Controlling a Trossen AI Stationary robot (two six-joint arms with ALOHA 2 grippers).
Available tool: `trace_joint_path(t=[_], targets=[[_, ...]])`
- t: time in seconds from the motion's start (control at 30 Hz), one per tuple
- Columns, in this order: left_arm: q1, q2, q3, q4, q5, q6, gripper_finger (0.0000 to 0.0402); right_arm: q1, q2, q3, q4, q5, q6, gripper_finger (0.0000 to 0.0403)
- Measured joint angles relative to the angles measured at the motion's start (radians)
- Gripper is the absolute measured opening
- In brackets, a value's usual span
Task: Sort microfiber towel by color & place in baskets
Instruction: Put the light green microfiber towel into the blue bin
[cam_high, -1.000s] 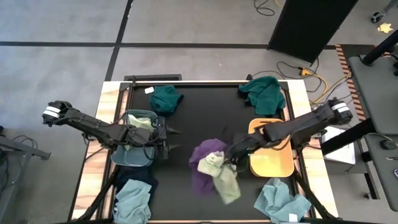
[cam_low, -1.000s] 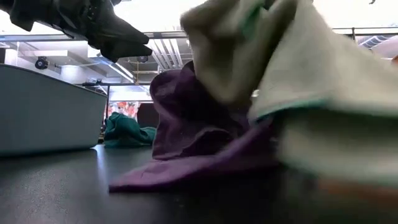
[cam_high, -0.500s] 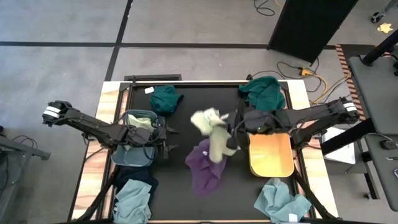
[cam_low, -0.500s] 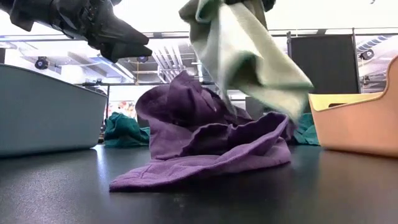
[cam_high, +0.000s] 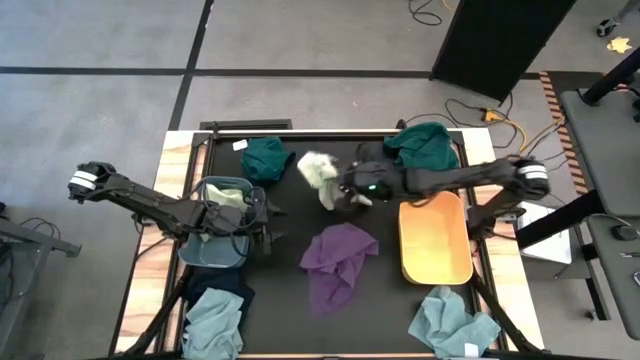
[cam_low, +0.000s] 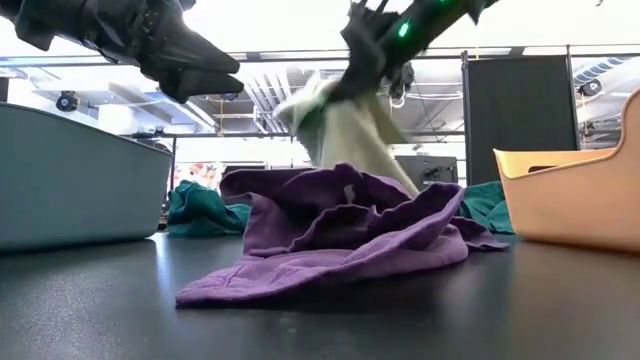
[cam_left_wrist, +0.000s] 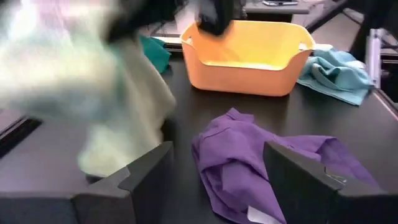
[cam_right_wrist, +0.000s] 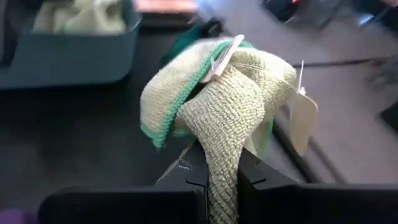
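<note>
My right gripper (cam_high: 340, 190) is shut on a pale yellow-green microfiber towel (cam_high: 318, 172) in the air over the table's far middle, beyond the purple towel (cam_high: 338, 258). That purple towel lies crumpled on the black table. The grey-blue basket (cam_high: 212, 250) stands at the left with a pale towel (cam_high: 228, 195) inside. My left gripper (cam_high: 268, 225) waits open just to the right of it. The orange basket (cam_high: 435, 245) stands at the right. My right gripper pinches a bunched fold of the pale towel (cam_right_wrist: 221, 163) between its two fingers. It comes from the table's right, slanting slightly down. The towel balls up beyond the fingertips (cam_right_wrist: 211, 93), with a tag (cam_right_wrist: 303, 118) dangling. It is clear of the table, and part hangs below (cam_low: 350, 140).
Dark teal towels lie at the far left (cam_high: 267, 158) and far right (cam_high: 425, 150). Light blue towels lie at the near left (cam_high: 213, 325) and near right (cam_high: 455, 325), and a navy one (cam_high: 222, 285) lies near the grey-blue basket. The left arm stretches over that basket.
My right gripper has swung from the purple towel's near right side toward the far edge and the left, staying shut. It has carried the pale towel up off the purple one. The purple towel stays on the table and lies more spread out.
</note>
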Motion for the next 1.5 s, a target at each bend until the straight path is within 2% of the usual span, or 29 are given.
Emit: trace_joint_path(t=[0.13,0.27,0.4,0.5,0.6,0.77,0.87,0.97,1.2,1.37,1.5], targets=[[0.002,0.000,0.000,0.000,-0.078,-0.050,0.0235,-0.007,0.157,-0.007,0.078,-0.084,0.039,0.0022],[0.022,0.001,0.000,0.000,-0.085,-0.108,0.0235,-0.006,0.291,-0.007,0.162,-0.179,0.100,0.0044],[0.052,0.028,0.003,-0.001,-0.078,-0.133,0.0235,-0.006,0.387,0.020,0.165,-0.267,0.155,0.0093],[0.085,0.069,0.019,0.002,-0.021,-0.135,0.0235,-0.002,0.410,0.040,0.154,-0.296,0.156,0.0143],[0.117,0.132,0.056,0.004,0.004,-0.130,0.0235,0.009,0.376,0.043,0.146,-0.302,0.132,0.0193],[0.176,0.243,0.138,-0.001,0.080,-0.064,0.0235,0.032,0.220,0.045,0.043,-0.302,0.079,0.0262],[0.218,0.309,0.197,-0.029,0.136,-0.029,0.0235,0.053,0.118,0.045,-0.054,-0.294,0.059,0.0292],[0.263,0.383,0.241,-0.055,0.138,-0.022,0.0235,0.082,0.027,0.045,-0.155,-0.293,0.059,0.0312],[0.342,0.534,0.303,-0.069,0.199,0.005,0.0235,0.160,-0.098,0.031,-0.267,-0.289,0.100,0.0325],[0.346,0.631,0.338,-0.068,0.262,0.029,0.0235,0.198,-0.117,0.022,-0.295,-0.239,0.111,0.0313],[0.350,0.716,0.366,-0.070,0.291,0.029,0.0235,0.202,-0.115,0.007,-0.295,-0.239,0.125,0.0298]])
